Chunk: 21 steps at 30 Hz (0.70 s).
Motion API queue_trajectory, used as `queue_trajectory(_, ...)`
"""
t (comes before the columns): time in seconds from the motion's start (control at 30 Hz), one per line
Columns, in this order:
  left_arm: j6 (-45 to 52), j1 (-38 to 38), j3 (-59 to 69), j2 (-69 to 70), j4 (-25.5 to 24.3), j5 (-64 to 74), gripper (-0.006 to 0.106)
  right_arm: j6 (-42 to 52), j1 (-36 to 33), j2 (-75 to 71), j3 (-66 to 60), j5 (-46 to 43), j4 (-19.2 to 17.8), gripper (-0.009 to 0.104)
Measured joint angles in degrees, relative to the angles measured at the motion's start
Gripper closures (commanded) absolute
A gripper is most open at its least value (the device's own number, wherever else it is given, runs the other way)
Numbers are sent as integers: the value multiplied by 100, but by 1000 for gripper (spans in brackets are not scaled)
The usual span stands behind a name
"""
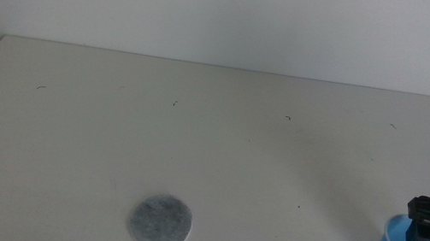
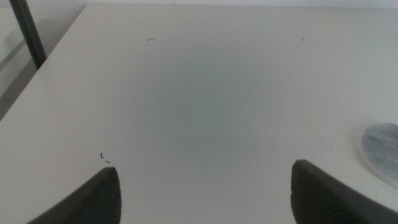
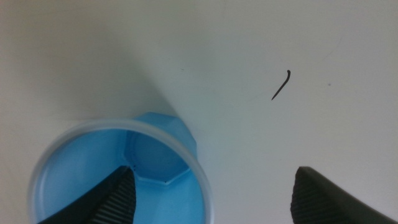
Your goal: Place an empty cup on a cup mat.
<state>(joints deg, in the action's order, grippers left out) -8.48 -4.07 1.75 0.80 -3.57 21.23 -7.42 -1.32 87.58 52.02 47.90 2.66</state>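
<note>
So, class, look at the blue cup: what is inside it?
The cup holds nothing of its own: its blue base shows. One jaw of the open right hand dips inside, hiding part of the inner wall; the other jaw is outside.

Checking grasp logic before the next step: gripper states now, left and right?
Left gripper: open, empty, above the table beside the cup mat.
Right gripper: open, one jaw inside the cup, not clamped.
</note>
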Motion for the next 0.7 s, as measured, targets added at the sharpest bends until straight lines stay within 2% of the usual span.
queue_trajectory(0.2, 0, 0, 0, 0, 0, 0, -5, 0, 0, 264, 0, -63, 0, 46)
queue_trajectory(0.3, 0, 0, 0, 0, 0, 0, -5, 0, 0, 310, 0, -81, 0, 55)
queue_trajectory(0.53, 0, 0, 0, 0, 0, 0, -5, -55, 0, 310, 0, -139, 5, 94)
queue_trajectory(0.7, 0, 0, 0, 0, 0, 0, -5, -101, 0, 310, 0, -166, 52, 96)
